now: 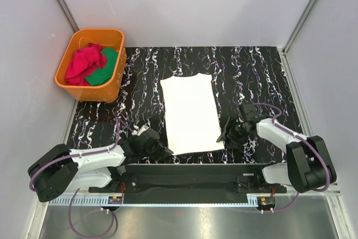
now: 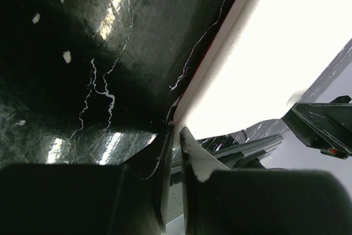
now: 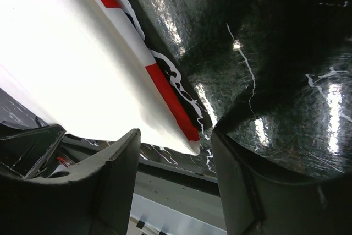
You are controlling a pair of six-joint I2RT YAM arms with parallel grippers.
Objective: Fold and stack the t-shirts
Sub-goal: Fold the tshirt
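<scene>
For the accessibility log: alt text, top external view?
A partly folded cream-white cloth t-shirt lies on a black marbled table, the left gripper and right gripper at its near corners. An orange plastic tub, far left, holds red and green cloth.

Matt cloth t-shirt (image 1: 190, 113) lies on a glossy marbled table (image 1: 251, 71).

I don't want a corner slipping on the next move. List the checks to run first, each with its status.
1. Left end effector clamped on white t-shirt near-left corner: cannot tell, jaws nearly together at it.
2. Right end effector gripping near-right corner: not ok, jaws open.
3. Shirt flat on mat: ok.
4. Orange tub apart from shirt: ok.
</scene>
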